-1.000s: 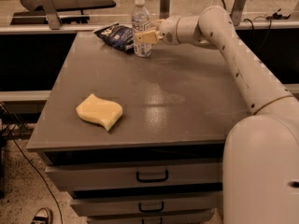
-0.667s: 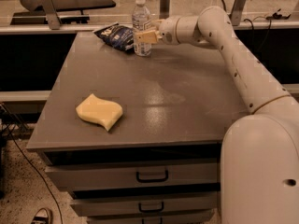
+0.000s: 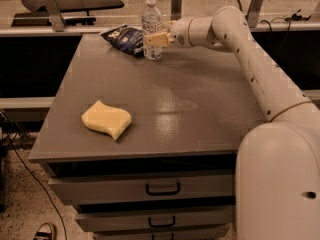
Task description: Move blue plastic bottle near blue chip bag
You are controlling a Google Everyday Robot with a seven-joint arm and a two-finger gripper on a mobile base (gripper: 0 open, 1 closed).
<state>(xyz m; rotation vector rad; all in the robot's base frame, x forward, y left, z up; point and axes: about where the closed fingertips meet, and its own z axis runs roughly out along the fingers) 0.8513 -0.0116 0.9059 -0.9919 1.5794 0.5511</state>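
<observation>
The blue plastic bottle (image 3: 151, 15), clear with a white cap, stands upright at the far edge of the grey table (image 3: 200, 114). Its base touches the table. The blue chip bag (image 3: 125, 37), dark and crumpled, lies right beside it on its left, touching or nearly touching. My gripper (image 3: 156, 39) reaches in from the right at the bottle's lower half, and its tan fingers (image 3: 159, 38) are opening at the bottle.
A pale yellow wavy sponge (image 3: 106, 119) lies on the near left part of the table. My arm (image 3: 250, 59) spans the table's right side. Drawers with handles (image 3: 163, 188) sit below the front edge. A rail with desks runs behind the table.
</observation>
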